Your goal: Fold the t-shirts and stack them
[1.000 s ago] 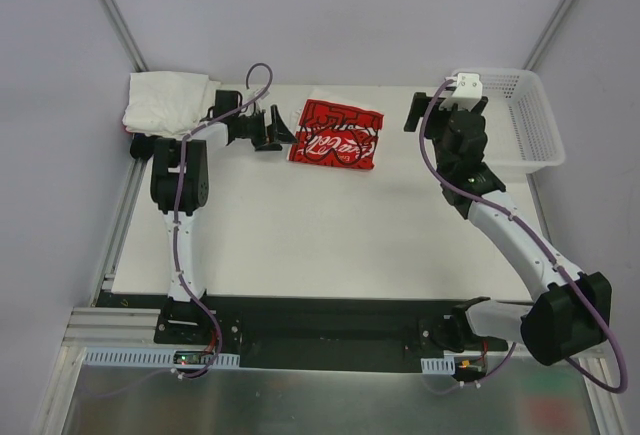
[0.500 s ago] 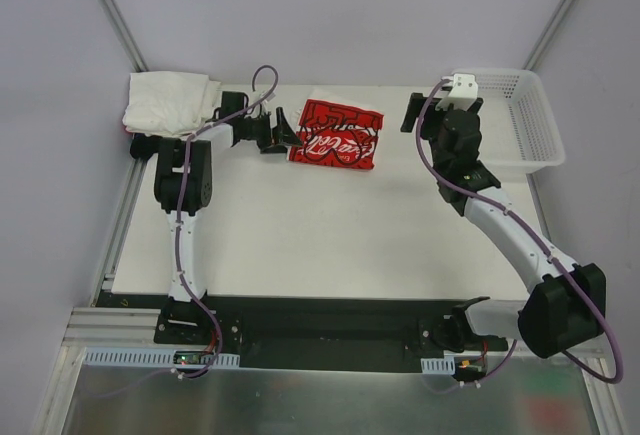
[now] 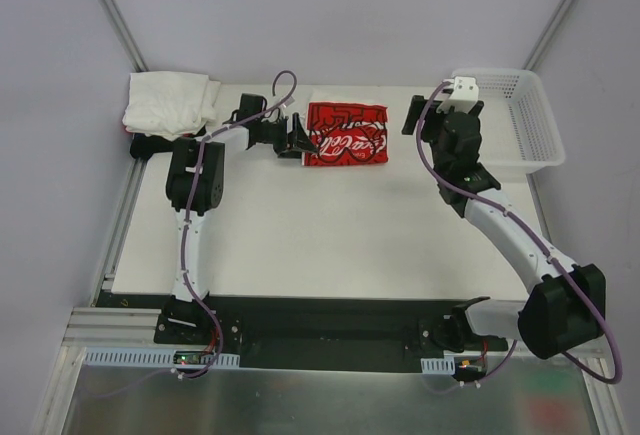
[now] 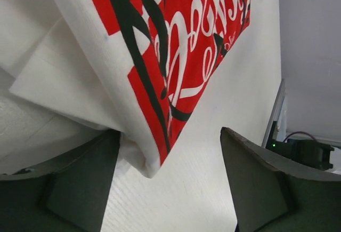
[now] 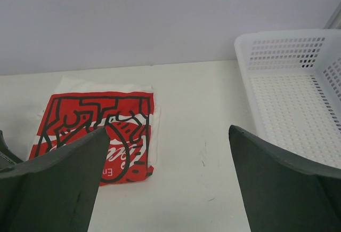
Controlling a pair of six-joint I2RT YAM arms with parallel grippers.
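Top view: one white table (image 3: 330, 235) bore one folded red shirt (image 3: 350, 135) near the far edge, its long axis and lettering running left to right; one heap of white shirts (image 3: 168, 103), their number not countable, filled the far left corner; one white mesh basket (image 3: 520, 120) stood at the far right edge; the near half of the table lay bare between the two arms; the left gripper (image 3: 303, 140) sat at the red shirt's left edge, and the right gripper (image 3: 412, 115) hung between shirt and basket, apart from both. Left wrist view: the dark fingers (image 4: 80, 184) of the left gripper (image 4: 169, 136) stood apart on either side of a corner of the red shirt (image 4: 176, 45), not pinching it; bare table (image 4: 213, 152) ran to the far edge. Right wrist view: the right gripper (image 5: 168, 130) was spread wide and held nothing; the red shirt (image 5: 96, 130) lay flat to the left, the basket (image 5: 287, 104) to the right, with bare table (image 5: 197, 98) between them.
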